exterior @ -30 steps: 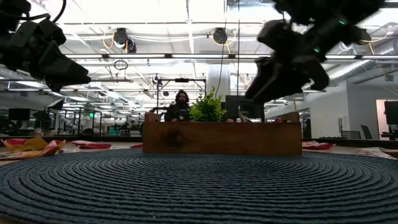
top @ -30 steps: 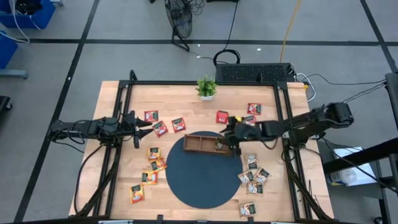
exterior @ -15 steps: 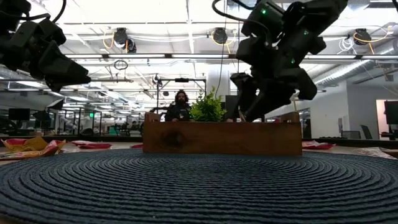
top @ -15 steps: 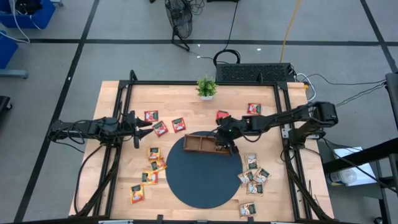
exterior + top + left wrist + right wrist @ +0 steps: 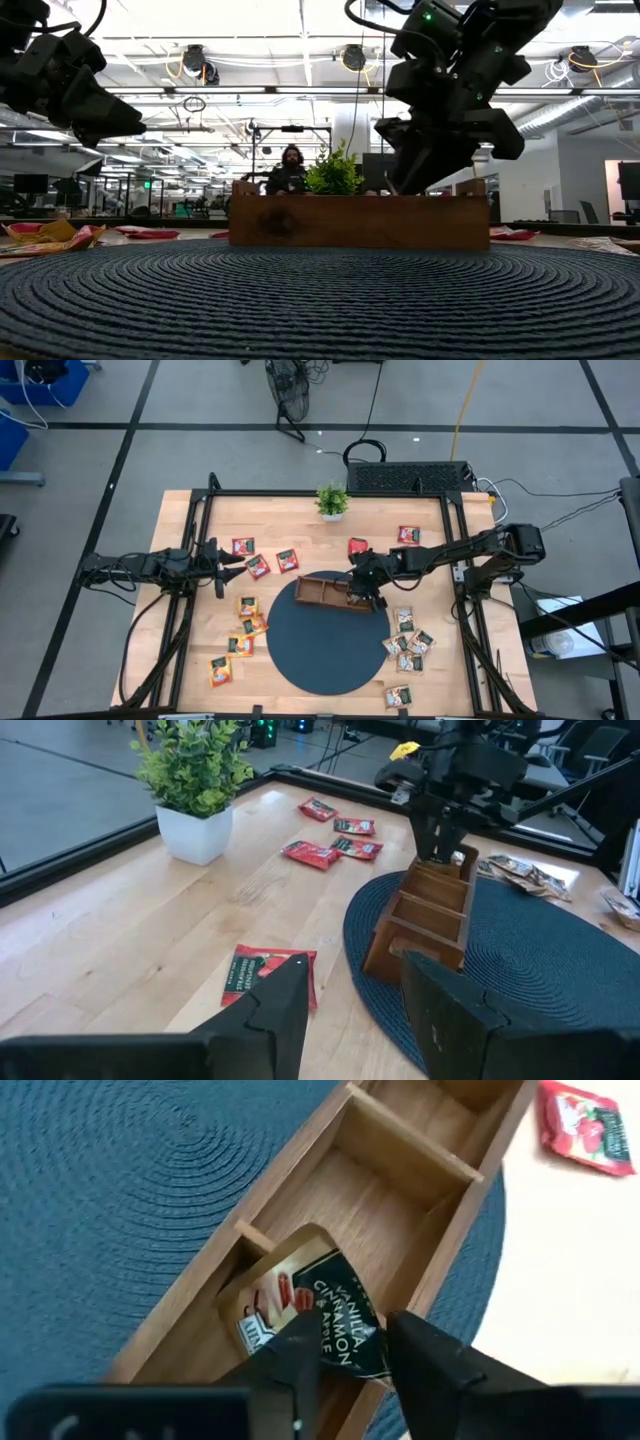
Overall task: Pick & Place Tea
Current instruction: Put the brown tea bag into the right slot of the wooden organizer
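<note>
Right gripper [image 5: 364, 596] lowered over tray [image 5: 318, 593]; jaws narrowed.

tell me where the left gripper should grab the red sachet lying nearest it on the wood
The red sachet lies flat on the table, so the left gripper likely does best coming straight down, with fingers pinching across two opposite edges. Its far edge has bare wood around it.

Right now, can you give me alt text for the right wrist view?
The right gripper is closing on a tea sachet over an end compartment of the wooden tray, which sits on a dark mat. A red sachet lies on the table beyond.
</note>
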Motion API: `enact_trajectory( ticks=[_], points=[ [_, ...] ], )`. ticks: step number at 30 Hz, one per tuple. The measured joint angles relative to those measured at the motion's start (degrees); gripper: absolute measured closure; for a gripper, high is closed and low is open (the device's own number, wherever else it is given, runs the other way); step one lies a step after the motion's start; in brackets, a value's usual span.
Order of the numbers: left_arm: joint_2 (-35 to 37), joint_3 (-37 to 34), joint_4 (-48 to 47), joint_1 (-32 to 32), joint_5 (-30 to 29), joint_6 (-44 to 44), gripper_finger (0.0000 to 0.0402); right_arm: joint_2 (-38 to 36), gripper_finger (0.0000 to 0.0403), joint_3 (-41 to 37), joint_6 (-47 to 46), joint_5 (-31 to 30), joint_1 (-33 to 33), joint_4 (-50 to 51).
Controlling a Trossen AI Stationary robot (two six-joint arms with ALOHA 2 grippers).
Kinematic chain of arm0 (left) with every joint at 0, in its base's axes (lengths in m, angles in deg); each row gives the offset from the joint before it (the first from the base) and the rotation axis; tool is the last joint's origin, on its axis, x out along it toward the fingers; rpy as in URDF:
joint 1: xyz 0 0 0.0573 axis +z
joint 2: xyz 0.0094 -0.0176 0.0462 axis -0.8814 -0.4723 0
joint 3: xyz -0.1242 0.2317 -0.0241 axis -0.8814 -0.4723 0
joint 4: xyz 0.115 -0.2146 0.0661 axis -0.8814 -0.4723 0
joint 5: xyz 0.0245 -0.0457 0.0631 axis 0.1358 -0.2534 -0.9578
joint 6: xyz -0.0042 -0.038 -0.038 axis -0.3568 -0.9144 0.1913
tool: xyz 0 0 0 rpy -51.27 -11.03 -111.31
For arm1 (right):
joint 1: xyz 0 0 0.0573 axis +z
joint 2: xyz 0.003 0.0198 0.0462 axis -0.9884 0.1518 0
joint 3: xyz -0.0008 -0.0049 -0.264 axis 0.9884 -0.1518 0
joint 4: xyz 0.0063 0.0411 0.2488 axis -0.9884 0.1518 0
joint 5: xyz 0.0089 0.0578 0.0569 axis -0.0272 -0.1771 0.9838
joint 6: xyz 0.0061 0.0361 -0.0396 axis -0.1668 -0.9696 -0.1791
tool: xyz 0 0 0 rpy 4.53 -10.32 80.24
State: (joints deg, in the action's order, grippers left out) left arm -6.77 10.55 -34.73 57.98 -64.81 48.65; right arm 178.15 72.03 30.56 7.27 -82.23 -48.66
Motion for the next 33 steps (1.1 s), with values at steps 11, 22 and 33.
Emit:
enact_trajectory(
  ticks=[11,22,33],
  points=[
    [0.0,-0.02,-0.02,0.0,-0.01,0.0,0.024,-1.72,0.0394,-0.08,-0.02,-1.49,0.82,3.22],
    [-0.01,0.0,0.0,0.0,0.0,0.0,0.024,-12.65,0.0402,-0.04,-21.13,-17.91,5.6,4.99],
    [0.0,0.0,0.0,0.0,0.0,0.0,0.024,-4.62,0.0402,-0.11,-37.49,-60.66,24.79,3.93]
  ],
)
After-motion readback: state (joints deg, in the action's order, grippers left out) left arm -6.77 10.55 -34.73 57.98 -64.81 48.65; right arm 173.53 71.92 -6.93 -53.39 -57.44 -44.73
